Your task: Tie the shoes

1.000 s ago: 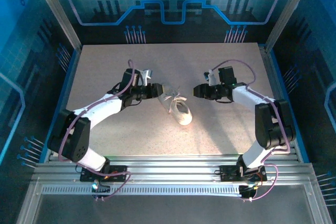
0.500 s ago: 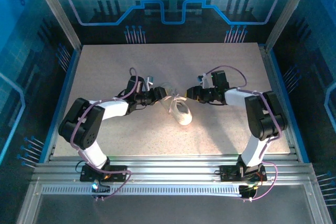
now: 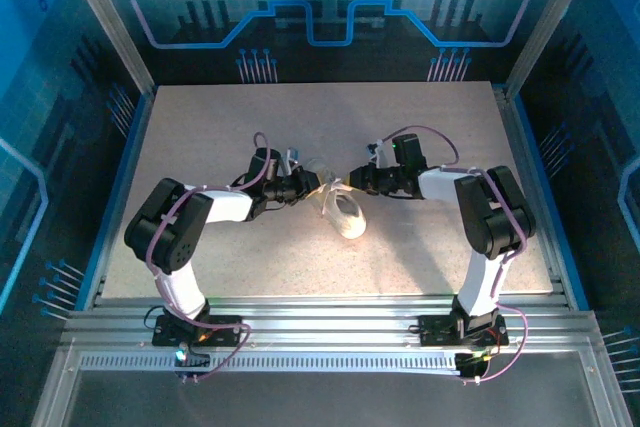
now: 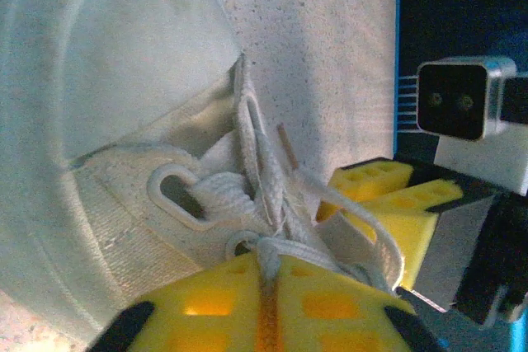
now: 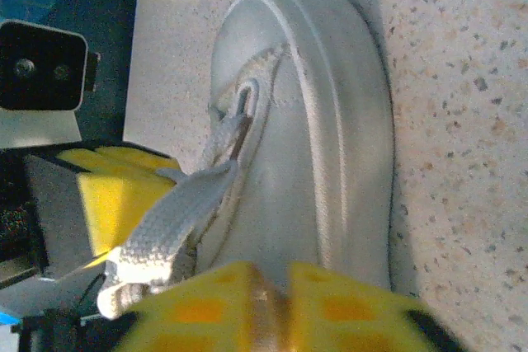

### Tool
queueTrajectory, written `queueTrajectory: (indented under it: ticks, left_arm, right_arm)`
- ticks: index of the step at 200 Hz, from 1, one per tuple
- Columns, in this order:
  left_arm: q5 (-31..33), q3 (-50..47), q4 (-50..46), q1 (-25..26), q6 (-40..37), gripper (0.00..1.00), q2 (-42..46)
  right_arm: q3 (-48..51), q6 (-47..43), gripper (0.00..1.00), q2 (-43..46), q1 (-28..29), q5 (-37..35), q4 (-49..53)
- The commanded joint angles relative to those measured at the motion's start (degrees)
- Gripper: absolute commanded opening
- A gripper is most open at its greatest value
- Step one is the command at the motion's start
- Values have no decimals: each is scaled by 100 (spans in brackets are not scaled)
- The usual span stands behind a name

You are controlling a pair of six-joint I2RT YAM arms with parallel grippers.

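Observation:
The small white sneaker [image 3: 348, 217] lies mid-table, its laced end toward the two grippers. My left gripper [image 3: 308, 184] sits just left of that end. In the left wrist view it [image 4: 268, 290] is shut on a white lace [image 4: 269, 257] that rises from an eyelet of the shoe [image 4: 124, 121]. My right gripper [image 3: 353, 183] comes in from the right, almost touching the shoe. In the right wrist view it [image 5: 271, 298] is shut above the shoe's side [image 5: 330, 121], with no lace showing between its pads. A flat lace [image 5: 177, 212] runs past its left finger.
The speckled table [image 3: 420, 127] is bare round the shoe. Blue walls and metal posts [image 3: 110, 27] fence it in. The two grippers are nearly tip to tip: the right one's fingers [image 4: 412, 220] show in the left wrist view, and the left one's fingers [image 5: 107, 191] in the right wrist view.
Both grippers have closed in on the shoe's laced end from either side, and both arms have folded lower toward the table. The shoe has stayed in place.

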State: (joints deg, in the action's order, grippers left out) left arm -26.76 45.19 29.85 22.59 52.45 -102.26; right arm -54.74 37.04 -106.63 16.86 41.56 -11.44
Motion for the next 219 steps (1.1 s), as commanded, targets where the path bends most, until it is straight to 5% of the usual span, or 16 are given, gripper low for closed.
queueTrajectory:
  ticks: [1,78,219]
  left_arm:
    - [-45,94,-177,45,-261,0,265]
    - [639,237,-1639,443,-1204,0,585]
    - [962,-447,-1575,237,-1309,0,752]
  right_arm:
    - [-4,75,1,205,37,-85,-141]
    - [-412,-822,0,472,44,-1278,1096]
    - [-772,-1874,0,52,98,-2088,2354]
